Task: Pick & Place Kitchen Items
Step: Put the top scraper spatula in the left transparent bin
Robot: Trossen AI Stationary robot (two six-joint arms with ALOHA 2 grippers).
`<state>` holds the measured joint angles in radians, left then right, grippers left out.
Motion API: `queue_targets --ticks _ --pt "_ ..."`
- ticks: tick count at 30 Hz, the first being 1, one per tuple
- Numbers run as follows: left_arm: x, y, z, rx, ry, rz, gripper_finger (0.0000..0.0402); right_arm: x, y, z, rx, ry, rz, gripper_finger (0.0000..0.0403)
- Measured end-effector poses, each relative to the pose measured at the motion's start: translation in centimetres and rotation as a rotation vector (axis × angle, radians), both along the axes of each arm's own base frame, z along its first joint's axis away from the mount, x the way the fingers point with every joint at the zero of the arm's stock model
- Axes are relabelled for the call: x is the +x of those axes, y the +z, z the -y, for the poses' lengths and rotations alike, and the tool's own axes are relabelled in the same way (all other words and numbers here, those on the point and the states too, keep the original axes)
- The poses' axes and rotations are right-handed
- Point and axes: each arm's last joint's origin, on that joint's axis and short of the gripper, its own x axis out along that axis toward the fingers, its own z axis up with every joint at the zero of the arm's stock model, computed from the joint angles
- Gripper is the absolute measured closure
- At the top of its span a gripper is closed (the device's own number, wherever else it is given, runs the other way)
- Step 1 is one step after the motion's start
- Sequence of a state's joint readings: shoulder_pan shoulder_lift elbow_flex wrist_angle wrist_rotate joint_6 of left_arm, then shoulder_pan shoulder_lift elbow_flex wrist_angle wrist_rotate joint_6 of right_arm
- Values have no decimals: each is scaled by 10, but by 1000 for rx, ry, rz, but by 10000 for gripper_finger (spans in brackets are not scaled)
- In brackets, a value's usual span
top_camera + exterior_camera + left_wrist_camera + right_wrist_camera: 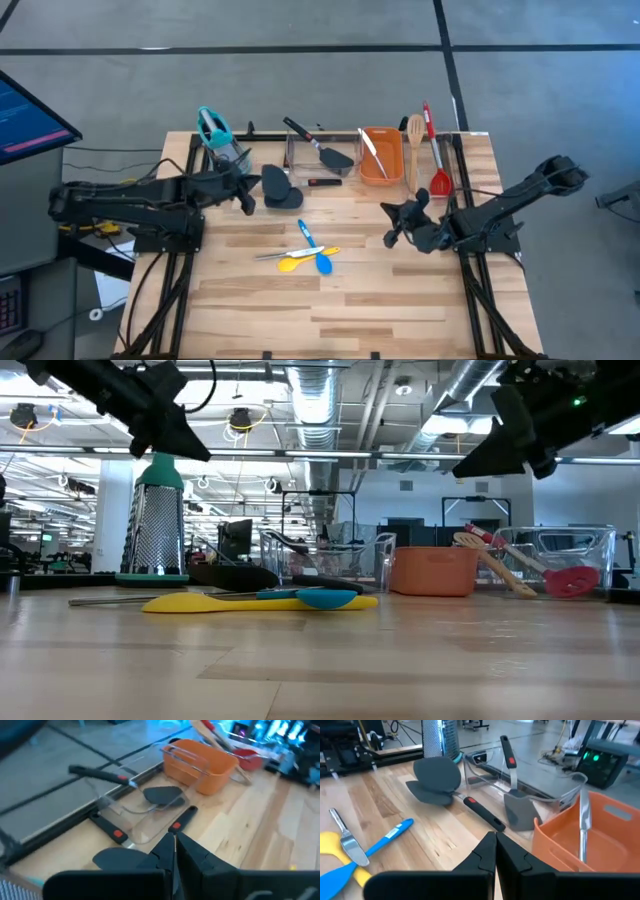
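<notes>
Inventory, table top, reckoned outward from the orange tub [380,156]. Nearest the table's front edge, well in front of the tub and to its left: small blue spoon [313,247] crossed over small yellow spoon [302,259], with a flat steel utensil [272,255] touching them; all lie loose. Next row back, either side of the tub: left gripper [248,196], fingers pressed together and carrying nothing, hovering to the tub's left just beside the dark grey scoop [281,189]; right gripper [394,222], fingers likewise together and empty, hovering just in front of the tub. Beyond the scoop, left of the tub: black spatula [318,146], resting across a clear plastic tray [296,156]. Inside the tub: silver knife [371,151], leaning on the wall. Right of the tub: wooden slotted spoon [413,150] and red steel-handled spoon [436,152], side by side. Farthest left: a teal-handled grater [220,140]. Handling note, as a judgement: no item is picked up yet; the likely first step is a grasp, so part the fingers before descending, approach a handle crosswise at mid-length, and lift the top utensil of the crossed pile first to avoid dragging its neighbours.
</notes>
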<state>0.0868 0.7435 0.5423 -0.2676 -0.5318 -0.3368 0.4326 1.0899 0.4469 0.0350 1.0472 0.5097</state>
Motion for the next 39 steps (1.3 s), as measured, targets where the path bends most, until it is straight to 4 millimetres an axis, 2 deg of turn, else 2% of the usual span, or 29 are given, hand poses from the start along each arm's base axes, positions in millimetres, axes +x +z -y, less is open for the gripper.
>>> queue_targets --ticks 9,14,24,31,39 --pt "0 -14 -12 -291 159 55 398 0 2 -14 -93 51 -8 402" --pt "3 -21 -20 -374 260 79 386 -2 2 -19 -112 83 -22 402" --pt "19 -46 -31 -528 364 15 295 -3 2 -21 -130 103 -38 402" --pt "24 -61 -41 -553 443 -35 228 -3 2 -21 -130 103 -39 402" --pt "32 -70 -55 -641 482 11 192 -3 1 -21 -132 103 -43 402"
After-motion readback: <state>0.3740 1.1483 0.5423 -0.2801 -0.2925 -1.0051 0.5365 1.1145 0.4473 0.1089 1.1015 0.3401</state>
